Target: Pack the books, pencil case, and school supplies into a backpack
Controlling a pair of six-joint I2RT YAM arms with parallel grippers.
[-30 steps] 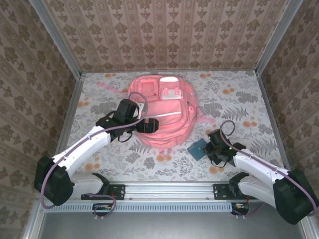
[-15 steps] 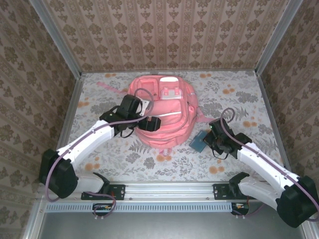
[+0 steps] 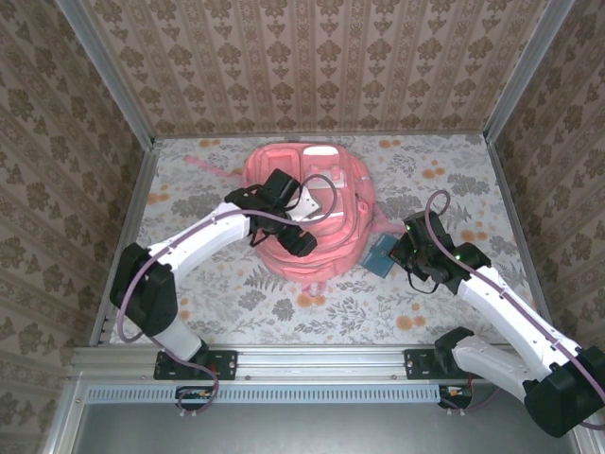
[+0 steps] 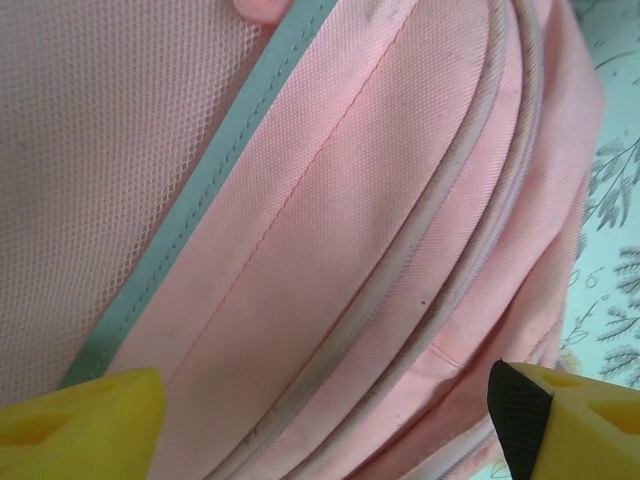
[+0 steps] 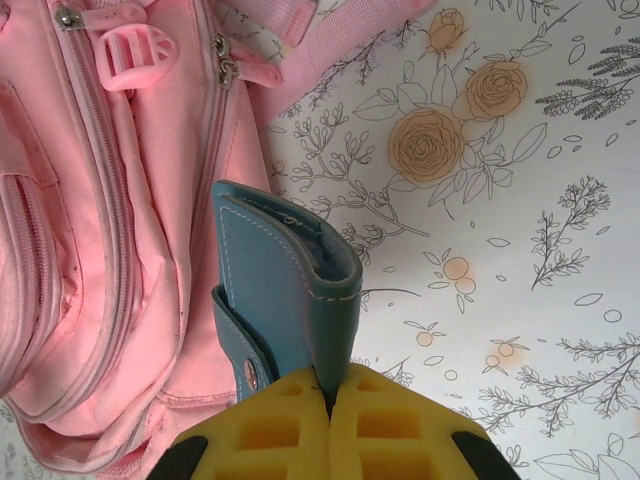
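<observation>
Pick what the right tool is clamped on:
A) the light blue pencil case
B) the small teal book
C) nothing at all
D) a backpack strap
B: in the right wrist view the right tool has its yellow fingers pinched shut on the edge of the small teal book, which hangs right beside the pink backpack.

No readable text, label or number on the backpack (image 3: 331, 248) or teal book (image 5: 290, 285).
</observation>
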